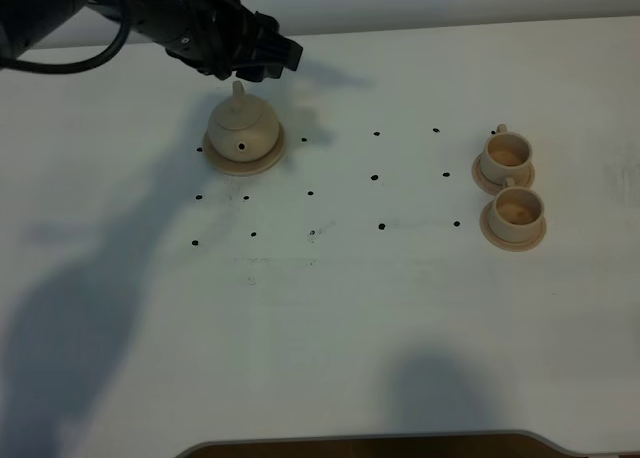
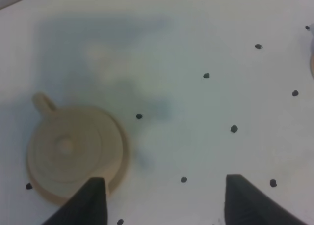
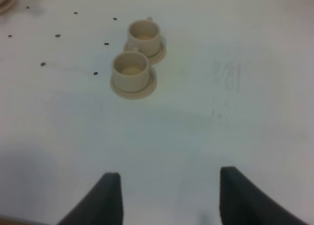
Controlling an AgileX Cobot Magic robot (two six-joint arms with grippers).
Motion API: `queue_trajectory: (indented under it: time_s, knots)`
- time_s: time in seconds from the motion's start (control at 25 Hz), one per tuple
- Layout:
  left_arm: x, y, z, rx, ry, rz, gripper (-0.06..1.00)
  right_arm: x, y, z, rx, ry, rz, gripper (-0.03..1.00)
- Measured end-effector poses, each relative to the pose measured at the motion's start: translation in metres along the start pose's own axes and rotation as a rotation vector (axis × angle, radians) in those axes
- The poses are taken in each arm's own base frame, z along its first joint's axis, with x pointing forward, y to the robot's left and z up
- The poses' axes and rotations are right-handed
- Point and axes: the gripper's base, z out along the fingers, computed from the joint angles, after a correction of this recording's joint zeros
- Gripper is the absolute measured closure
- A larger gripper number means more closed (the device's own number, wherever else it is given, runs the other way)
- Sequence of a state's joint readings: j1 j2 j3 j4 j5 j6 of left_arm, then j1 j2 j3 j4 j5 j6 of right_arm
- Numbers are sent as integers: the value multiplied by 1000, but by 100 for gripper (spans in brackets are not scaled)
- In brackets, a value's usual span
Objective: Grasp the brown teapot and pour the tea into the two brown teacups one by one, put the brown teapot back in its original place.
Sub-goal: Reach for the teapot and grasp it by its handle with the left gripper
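Your squat beige-tan clay teapot (image 1: pixel 242 128) sits upright on its flat round tan saucer (image 1: pixel 272 156) on the white desk (image 1: pixel 330 318). Your left gripper (image 2: pixel 164 182) hovers just behind the teapot, jaws wide and empty. Well to the teapot's right stand the farther teacup (image 1: pixel 505 156) and the nearer teacup (image 1: pixel 515 210), small tan clay, each on a saucer. Your right gripper (image 3: pixel 167 178) faces them, spread wide, holding nothing.

A white table (image 1: pixel 330 318) is marked with small black dots (image 1: pixel 375 177) in 3 rough rows across its middle. Faint grey scuff marks (image 1: pixel 275 263) lie just below them. A dark brown strip (image 1: pixel 360 446) edges its near side.
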State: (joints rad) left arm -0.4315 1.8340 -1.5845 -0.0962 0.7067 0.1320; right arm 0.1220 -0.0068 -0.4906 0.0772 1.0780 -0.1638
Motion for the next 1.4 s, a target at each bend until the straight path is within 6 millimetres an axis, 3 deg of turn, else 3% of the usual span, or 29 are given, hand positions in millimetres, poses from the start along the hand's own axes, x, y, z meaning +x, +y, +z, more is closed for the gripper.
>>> queue_trajectory:
  time_s: [0.64,1.08,1.4]
  knots:
    - [-43,16,63,-89,153,-22,41,0,0,0,0,0,1,53]
    - [-46,30,110,-142,174,-125,41,0,0,0,-1,0,2,53]
    - [-48,62,114,-175,98,-217,41,0,0,0,-1,0,2,53]
